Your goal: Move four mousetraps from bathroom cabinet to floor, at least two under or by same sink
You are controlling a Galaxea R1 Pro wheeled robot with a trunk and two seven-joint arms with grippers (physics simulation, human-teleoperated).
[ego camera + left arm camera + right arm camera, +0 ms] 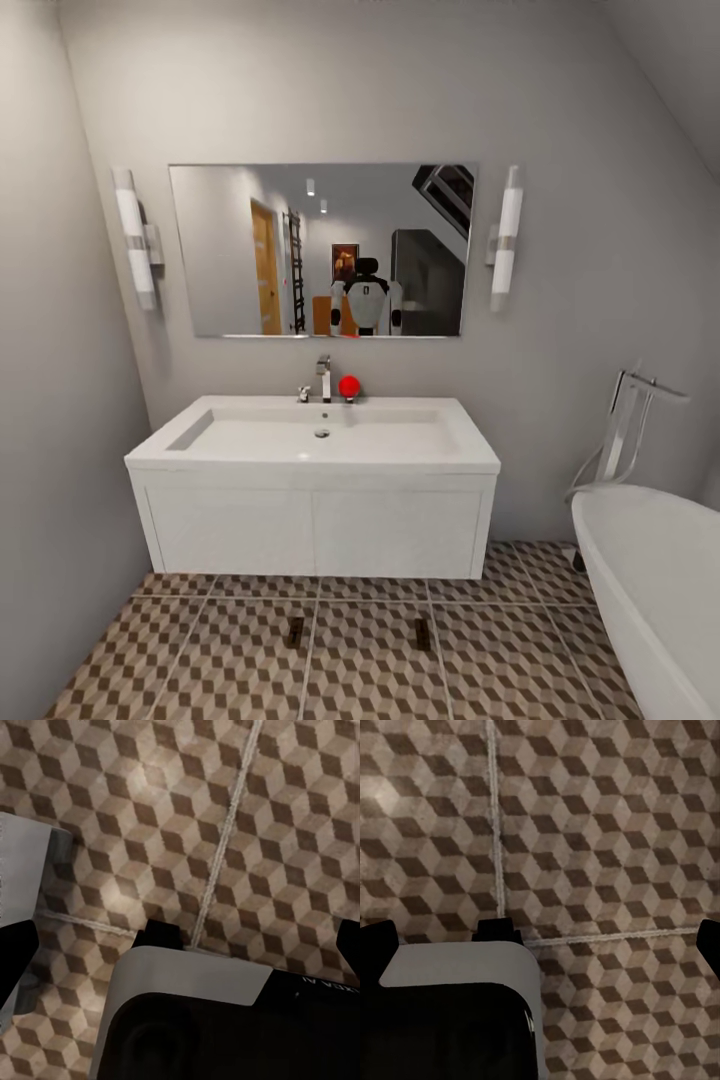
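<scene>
Two mousetraps, small dark-brown flat pieces, lie on the cube-patterned bathroom floor (pixel 240 670) just in front of the sink (pixel 312 455): one mousetrap (pixel 296 631) to the left, the other mousetrap (pixel 422 634) to the right. The sink is a wide white wall-hung block with a chrome tap (pixel 323 378). In the left wrist view my left gripper (pixel 180 949) is open over bare tiles, its black fingertips (pixel 15 960) at the picture's edges. My right gripper (pixel 540 941) is likewise open above the tiles with nothing between its fingers. The cabinet is in view under the sink.
A white oval bathtub (pixel 655 580) with a chrome floor tap (pixel 625 430) stands at the right. A grey wall (pixel 50 450) closes the left side. Above the sink a mirror (pixel 320 250) reflects the robot. A red ball (pixel 349 386) sits by the tap.
</scene>
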